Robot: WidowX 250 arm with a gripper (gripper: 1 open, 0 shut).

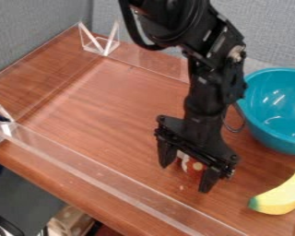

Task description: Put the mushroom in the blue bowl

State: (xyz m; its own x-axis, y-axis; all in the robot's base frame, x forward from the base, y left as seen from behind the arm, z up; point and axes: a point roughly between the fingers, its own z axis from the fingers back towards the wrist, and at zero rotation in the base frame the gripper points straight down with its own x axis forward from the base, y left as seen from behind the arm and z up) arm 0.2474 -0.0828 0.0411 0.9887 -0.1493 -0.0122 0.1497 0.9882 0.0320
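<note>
wooden tabletop (88, 101) with a clear low wall holds the blue bowl (276, 109) at far right and a banana (282, 194) nearer. black gripper (194, 173) points down, jaws spread wide, straddling the mushroom (191, 166), left of the banana.

Bare wooden table (88, 97) fills the frame's left; the blue bowl (276, 108) and banana (280, 194) crowd the right.

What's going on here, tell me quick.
A black robot arm points its gripper straight down at the wooden table, jaws spread open around the small mushroom near the front edge. The blue bowl sits empty to the right, and a yellow banana lies in front of it. The mushroom is not yet in the bowl.
</note>
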